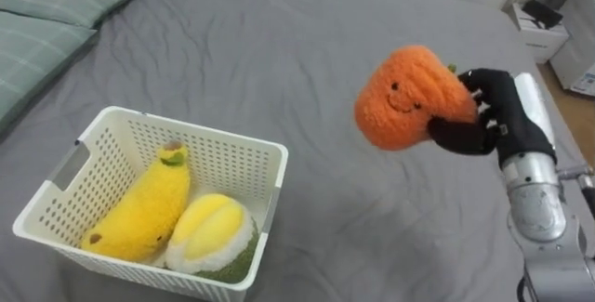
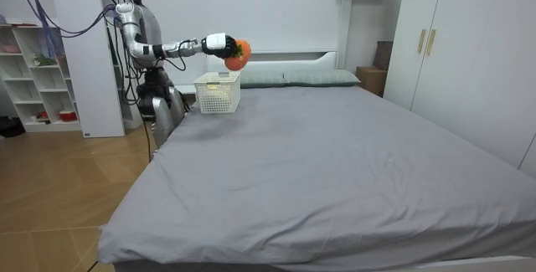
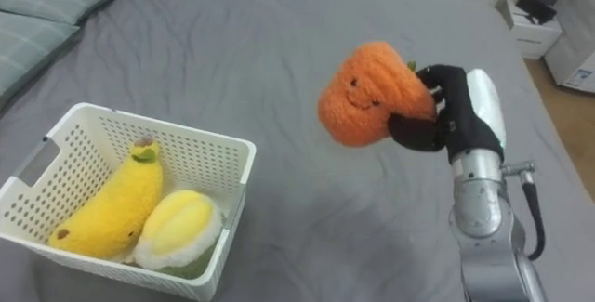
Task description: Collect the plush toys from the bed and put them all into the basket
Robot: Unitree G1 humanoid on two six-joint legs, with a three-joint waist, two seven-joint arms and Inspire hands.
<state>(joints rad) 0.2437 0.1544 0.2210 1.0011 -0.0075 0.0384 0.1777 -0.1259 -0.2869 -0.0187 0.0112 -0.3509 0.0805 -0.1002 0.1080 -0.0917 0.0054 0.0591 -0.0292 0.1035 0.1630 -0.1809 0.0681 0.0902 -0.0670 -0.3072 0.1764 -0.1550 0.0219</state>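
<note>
My right hand (image 1: 493,116) (image 3: 451,116) is shut on an orange plush toy with a smiling face (image 1: 409,98) (image 3: 372,93), held in the air above the grey bed, to the right of the basket. The white slotted basket (image 1: 232,149) (image 3: 223,153) sits on the bed at the lower left. Inside it lie a yellow plush banana (image 1: 149,204) (image 3: 112,204) and a round yellow-green plush fruit (image 1: 214,232) (image 3: 177,232). In the room view I stand at the bed's far left corner with the right hand (image 2: 216,44) stretched over the bed, the orange toy (image 2: 237,53) in its grasp.
Grey-green pillows (image 1: 56,5) lie at the head of the bed, upper left. A white bedside unit (image 1: 539,28) stands past the bed's far right edge. The grey bedsheet (image 1: 307,51) spreads wide around the basket. White shelves (image 2: 33,75) and wardrobes (image 2: 435,46) line the room.
</note>
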